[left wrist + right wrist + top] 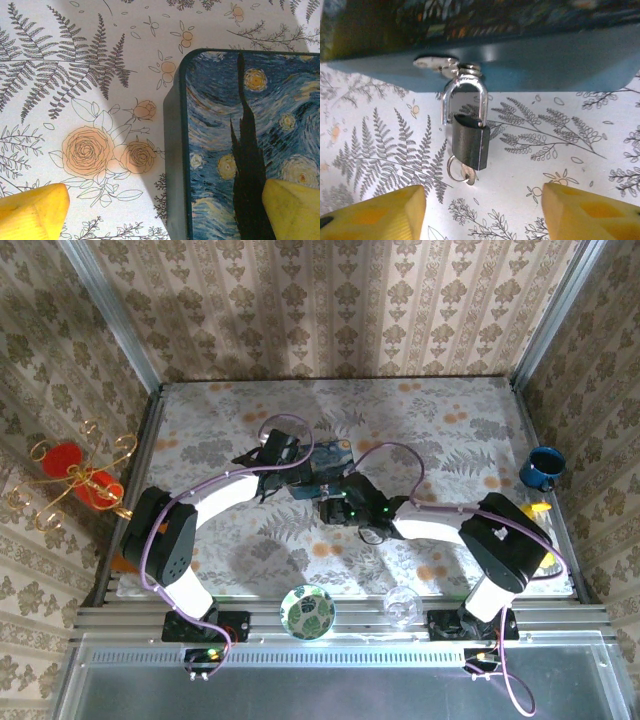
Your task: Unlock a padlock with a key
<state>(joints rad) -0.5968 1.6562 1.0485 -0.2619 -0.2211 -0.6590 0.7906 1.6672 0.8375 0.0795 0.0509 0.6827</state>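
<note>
The padlock (470, 145) is small, with a dark body and a silver shackle (465, 95) hooked through the hasp on the side of the blue painted tin (530, 62). The shackle's left leg ends beside the body, outside it. A key (468, 174) on a small ring sticks out of the padlock's underside. My right gripper (482, 210) is open just short of the padlock, with a yellow fingertip on each side and nothing between them. My left gripper (167, 210) is open over the tin's (240, 140) left edge, one finger above the lid. From above, both grippers (278, 462) (338, 502) flank the tin (330, 455).
A blue mug (542, 468) stands at the table's right edge. A leaf-patterned bowl (307, 611) and a clear glass (402, 606) sit at the near edge between the arm bases. A gold and red candle holder (75, 475) is beyond the left rail.
</note>
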